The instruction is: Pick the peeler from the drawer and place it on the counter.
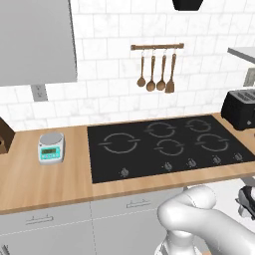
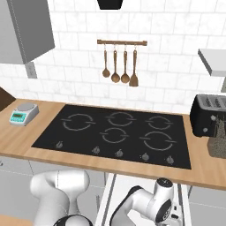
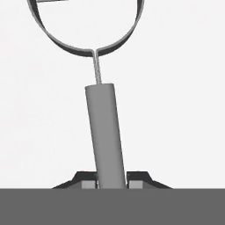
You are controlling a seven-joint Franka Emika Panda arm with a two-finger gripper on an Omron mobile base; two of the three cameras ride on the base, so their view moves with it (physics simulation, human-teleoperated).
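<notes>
**Claw pinching peeler handle, down in open drawer**

Claw (image 3: 112, 181): two dark fingertips, one each side of the peeler (image 3: 105, 132) handle, pressed against it. Pinching the handle at its near end.

Peeler: one. Plain grey cylindrical handle, slightly tilted in the hand view; a thin metal stem leads from it to a silvery loop head, whose top is cut off by the frame edge. It lies against the pale drawer (image 3: 184, 88) floor; cannot tell whether it is touching or lifted.

Right base view: the arm reaches down into the open drawer (image 2: 108, 194) below the counter (image 2: 207, 170); claw and peeler are hidden behind the wrist there.

Counts on the counter: one cooktop (image 1: 164, 144) with five rings, one scale (image 1: 52, 147), one toaster (image 1: 240, 108). Four wooden utensils (image 1: 157, 74) hang on the wall rail. Dark object at far left is cut off, unidentified.
</notes>
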